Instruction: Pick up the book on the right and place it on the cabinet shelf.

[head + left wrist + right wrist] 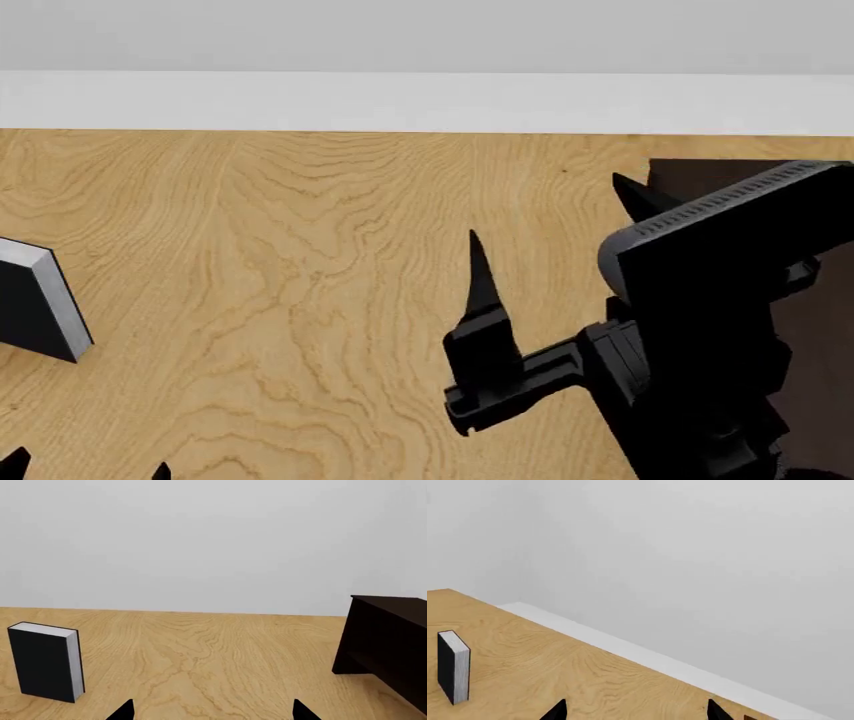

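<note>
The light grey book is out of view in every frame. The dark brown cabinet (383,645) stands on the wooden table, and in the head view (694,175) it is mostly hidden behind my right arm. My right gripper (554,235) is open and empty, held above the table just left of the cabinet; its fingertips also show in the right wrist view (637,712) with nothing between them. My left gripper (213,712) is open and empty, low at the near left (87,468).
A black-covered book (27,310) with white page edges stands upright at the table's left, also in the left wrist view (40,662) and the right wrist view (452,667). The wooden table (267,250) ends at a white wall behind.
</note>
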